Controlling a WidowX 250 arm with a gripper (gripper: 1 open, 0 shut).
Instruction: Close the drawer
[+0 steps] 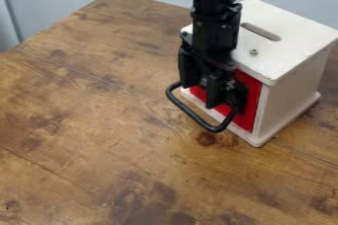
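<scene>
The cream-white box (284, 46) stands at the right of the wooden table. Its red-fronted drawer (239, 107) with a black frame faces front left, and its front looks close to flush with the box. The large black loop handle (189, 111) sticks out over the table. My black gripper (211, 84) hangs straight down right in front of the drawer front, over the base of the handle. It hides most of the red front. I cannot tell whether its fingers are open or shut.
The box's top has a narrow slot (266, 35). The wooden table (93, 120) stretches to the left and front. Its far edge runs behind the box, with a pale wall beyond. A dark knot (205, 139) marks the wood in front of the handle.
</scene>
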